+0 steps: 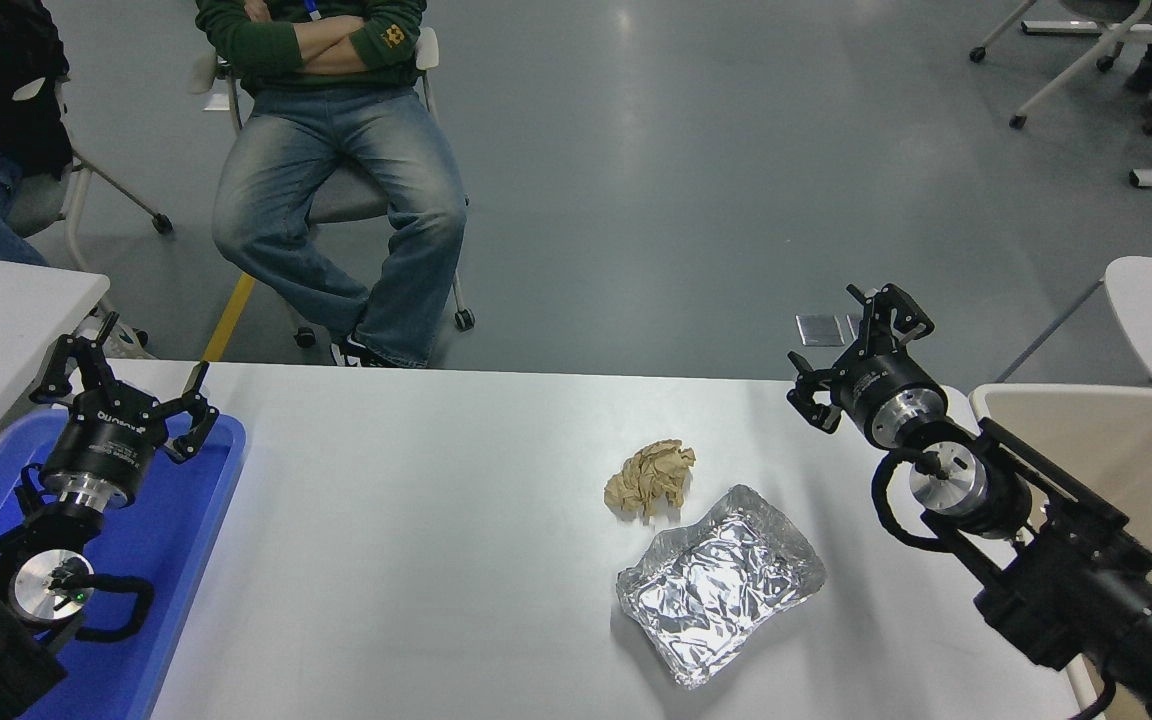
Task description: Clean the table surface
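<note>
Presently the tabletop (416, 520) is being littered by a light, soft crumpled paper wad (650, 479) and a thin, crushable foil tray (719, 583), best pinched at its rim; the right tool (861, 355) is being held released, empty, nearby.

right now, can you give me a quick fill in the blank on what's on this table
1. The crumpled brown paper lies just beyond the ____ tray.
2. The left gripper hangs over a ____ tray.
3. The right gripper, open, holds ____.
4. The beige bin stands at the white table surface's ____ end.

Missing words: foil; blue; nothing; right
</note>
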`<state>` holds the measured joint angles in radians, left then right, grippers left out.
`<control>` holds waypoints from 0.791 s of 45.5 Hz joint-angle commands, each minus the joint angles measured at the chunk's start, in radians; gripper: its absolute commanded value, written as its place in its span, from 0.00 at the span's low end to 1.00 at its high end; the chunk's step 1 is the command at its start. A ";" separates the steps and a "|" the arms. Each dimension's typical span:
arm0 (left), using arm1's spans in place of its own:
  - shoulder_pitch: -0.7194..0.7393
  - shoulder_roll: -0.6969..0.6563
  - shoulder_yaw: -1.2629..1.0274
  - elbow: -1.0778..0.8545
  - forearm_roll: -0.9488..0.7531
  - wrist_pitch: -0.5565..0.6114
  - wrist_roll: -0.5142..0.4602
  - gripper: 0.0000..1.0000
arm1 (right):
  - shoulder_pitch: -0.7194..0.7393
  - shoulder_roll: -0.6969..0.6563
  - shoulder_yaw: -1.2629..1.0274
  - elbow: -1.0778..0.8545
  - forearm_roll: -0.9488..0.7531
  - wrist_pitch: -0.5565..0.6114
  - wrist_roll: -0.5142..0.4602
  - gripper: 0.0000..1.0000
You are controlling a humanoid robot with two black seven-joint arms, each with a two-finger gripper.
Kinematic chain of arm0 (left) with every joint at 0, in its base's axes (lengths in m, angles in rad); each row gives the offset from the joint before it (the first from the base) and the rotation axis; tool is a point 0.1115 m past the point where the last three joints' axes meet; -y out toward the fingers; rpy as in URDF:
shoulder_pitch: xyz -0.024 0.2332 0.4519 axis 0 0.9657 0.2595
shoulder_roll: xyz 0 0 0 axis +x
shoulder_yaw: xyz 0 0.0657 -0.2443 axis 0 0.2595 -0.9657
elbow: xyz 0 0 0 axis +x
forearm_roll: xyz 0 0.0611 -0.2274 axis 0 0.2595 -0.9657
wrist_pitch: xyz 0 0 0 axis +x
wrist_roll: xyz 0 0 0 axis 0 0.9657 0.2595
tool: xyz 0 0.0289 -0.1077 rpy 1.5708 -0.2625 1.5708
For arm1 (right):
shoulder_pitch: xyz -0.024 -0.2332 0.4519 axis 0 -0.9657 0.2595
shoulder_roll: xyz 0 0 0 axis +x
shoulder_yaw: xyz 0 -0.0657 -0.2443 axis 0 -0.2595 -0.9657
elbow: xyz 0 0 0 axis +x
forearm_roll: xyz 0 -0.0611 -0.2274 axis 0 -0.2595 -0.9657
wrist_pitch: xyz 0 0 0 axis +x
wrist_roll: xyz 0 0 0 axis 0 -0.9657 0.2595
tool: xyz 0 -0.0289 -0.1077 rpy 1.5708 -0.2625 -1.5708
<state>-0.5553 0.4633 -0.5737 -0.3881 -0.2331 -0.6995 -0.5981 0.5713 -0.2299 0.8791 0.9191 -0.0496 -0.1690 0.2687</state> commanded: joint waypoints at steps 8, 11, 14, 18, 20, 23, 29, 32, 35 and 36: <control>0.000 0.000 0.000 0.000 0.000 0.000 0.000 1.00 | -0.045 0.024 0.029 -0.025 0.011 0.029 0.109 0.98; 0.000 0.000 0.000 0.000 0.000 0.000 0.000 1.00 | -0.047 0.023 0.029 -0.026 0.011 0.029 0.110 0.98; 0.000 0.000 0.000 0.000 0.000 0.000 0.000 1.00 | -0.050 0.023 0.031 -0.031 0.010 0.029 0.110 0.98; 0.000 0.000 0.000 0.000 0.000 0.000 0.000 1.00 | -0.050 0.023 0.031 -0.031 0.008 0.029 0.110 0.99; 0.000 0.000 0.000 0.000 0.000 0.000 0.000 1.00 | -0.051 0.023 0.031 -0.031 0.002 0.029 0.110 0.99; 0.000 0.000 0.000 0.000 0.000 0.000 0.000 1.00 | -0.051 0.021 0.029 -0.031 -0.004 0.029 0.110 0.99; 0.000 0.000 0.000 0.000 0.000 0.000 0.000 1.00 | -0.051 0.018 0.026 -0.029 -0.021 0.029 0.113 0.99; 0.000 0.000 0.000 0.000 0.000 0.000 0.000 1.00 | -0.053 0.018 0.017 -0.029 -0.050 0.029 0.121 0.99; 0.000 0.000 0.000 0.000 0.000 0.000 0.000 1.00 | -0.056 0.020 0.012 -0.029 -0.102 0.028 0.126 0.99; 0.000 0.000 0.000 0.000 0.000 0.000 0.000 1.00 | -0.059 0.020 0.011 -0.029 -0.122 0.028 0.129 0.99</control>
<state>-0.5553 0.4633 -0.5737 -0.3881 -0.2332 -0.6995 -0.5983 0.5214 -0.2104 0.9025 0.8901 -0.0747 -0.1403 0.3809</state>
